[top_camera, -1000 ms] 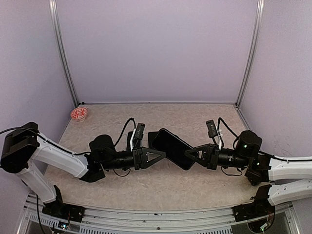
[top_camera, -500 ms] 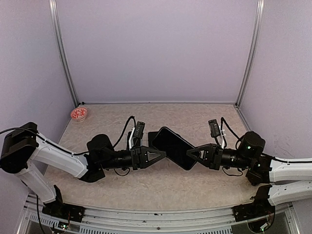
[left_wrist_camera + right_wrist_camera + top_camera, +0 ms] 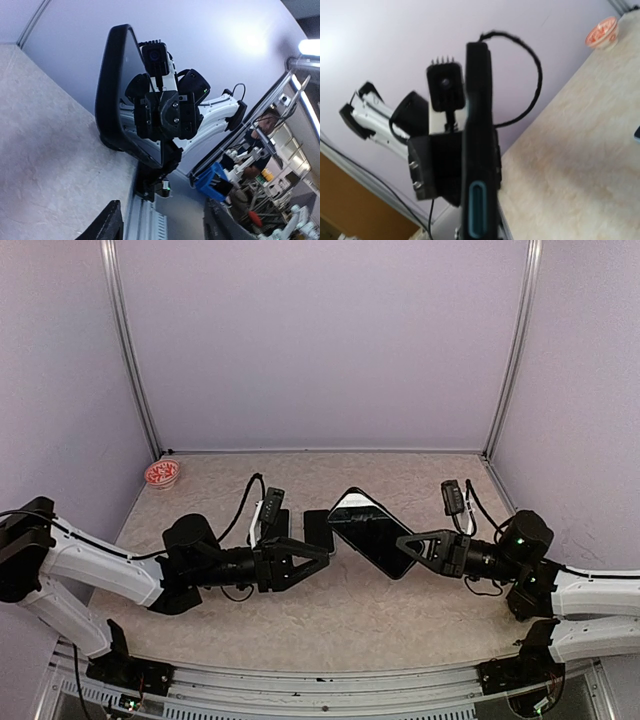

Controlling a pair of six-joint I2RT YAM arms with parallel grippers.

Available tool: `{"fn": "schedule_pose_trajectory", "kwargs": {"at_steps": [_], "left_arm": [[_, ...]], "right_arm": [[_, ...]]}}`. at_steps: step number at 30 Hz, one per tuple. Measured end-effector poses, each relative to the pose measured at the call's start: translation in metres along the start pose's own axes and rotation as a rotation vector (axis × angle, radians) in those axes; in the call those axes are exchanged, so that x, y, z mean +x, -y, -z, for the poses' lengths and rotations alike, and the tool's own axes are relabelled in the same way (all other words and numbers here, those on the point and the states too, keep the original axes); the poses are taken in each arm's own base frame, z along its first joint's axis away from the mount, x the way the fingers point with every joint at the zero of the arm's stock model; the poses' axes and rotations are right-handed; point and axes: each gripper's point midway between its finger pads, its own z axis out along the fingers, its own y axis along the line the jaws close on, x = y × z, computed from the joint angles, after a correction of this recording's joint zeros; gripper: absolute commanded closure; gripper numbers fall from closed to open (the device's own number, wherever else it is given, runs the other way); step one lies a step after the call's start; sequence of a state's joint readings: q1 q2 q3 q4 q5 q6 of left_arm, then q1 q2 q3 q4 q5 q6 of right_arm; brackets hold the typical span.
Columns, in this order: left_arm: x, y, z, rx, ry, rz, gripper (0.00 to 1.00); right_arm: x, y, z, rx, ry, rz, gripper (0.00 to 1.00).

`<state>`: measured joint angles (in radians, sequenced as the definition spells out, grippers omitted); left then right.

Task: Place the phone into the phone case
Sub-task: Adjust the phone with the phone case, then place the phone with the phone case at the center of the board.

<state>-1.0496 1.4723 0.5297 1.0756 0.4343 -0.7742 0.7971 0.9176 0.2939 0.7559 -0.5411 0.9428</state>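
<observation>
Top view: your R gripper [image 3: 403,546] is clamped on the lower-right end of the phone [image 3: 370,532], holding it tilted over mid-table [image 3: 350,625]; L gripper [image 3: 320,556] sits just left of it, jaws apart, nothing in them; a dark flat piece [image 3: 316,528] lies just left of the phone, prob the case, can't confirm; small red-white dish [image 3: 162,473] far left, well apart. Risk: the grip is on one end only, so a nudge from L could pivot the phone or slip it out; if L closes on the glossy face rather than the edges it may skid.

L wrist: phone [image 3: 112,95] at a slant w/ R gripper in front of it; black, glossy, rounded corners, thick dark rim; can't tell if its lower corner touches the table; your L fingers [image 3: 107,226] are spread at frame bottom, empty. Risk: a misaligned approach knocks the free end before you get a hold.

R wrist: blurred; phone [image 3: 477,125] is a thin black slab edge-on, teal oval slot [image 3: 477,207] near the lower end; can't tell if a case is already on it. Risk: the blur hides alignment, so corners could jam when seating.
</observation>
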Motion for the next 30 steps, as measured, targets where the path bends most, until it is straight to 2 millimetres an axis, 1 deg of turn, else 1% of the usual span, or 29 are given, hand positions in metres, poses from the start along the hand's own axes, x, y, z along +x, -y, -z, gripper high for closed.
{"fn": "schedule_pose_trajectory", "kwargs": {"at_steps": [5, 8, 11, 14, 21, 26, 30], "left_arm": [[-0.008, 0.003, 0.006, -0.010, 0.020, -0.021, 0.20], [-0.010, 0.000, 0.010, -0.041, 0.026, -0.018, 0.14], [-0.013, -0.007, 0.015, -0.092, 0.038, -0.011, 0.10], [-0.017, -0.014, 0.020, -0.140, 0.057, -0.008, 0.02], [-0.019, -0.031, 0.034, -0.241, 0.076, 0.009, 0.01], [-0.023, -0.034, 0.046, -0.293, 0.100, 0.011, 0.01], [-0.031, -0.035, 0.060, -0.349, 0.133, 0.011, 0.01]], "right_arm": [[-0.006, 0.003, 0.001, 0.018, 0.025, -0.010, 1.00], [-0.007, 0.016, 0.000, 0.087, 0.031, -0.022, 1.00], [-0.012, 0.033, 0.000, 0.188, 0.051, -0.029, 1.00], [-0.017, 0.046, 0.002, 0.267, 0.070, -0.029, 1.00], [-0.023, 0.094, 0.003, 0.513, 0.093, -0.049, 1.00], [-0.016, 0.138, 0.011, 0.701, 0.106, -0.070, 1.00], [-0.013, 0.166, 0.016, 0.820, 0.120, -0.083, 1.00]]}}
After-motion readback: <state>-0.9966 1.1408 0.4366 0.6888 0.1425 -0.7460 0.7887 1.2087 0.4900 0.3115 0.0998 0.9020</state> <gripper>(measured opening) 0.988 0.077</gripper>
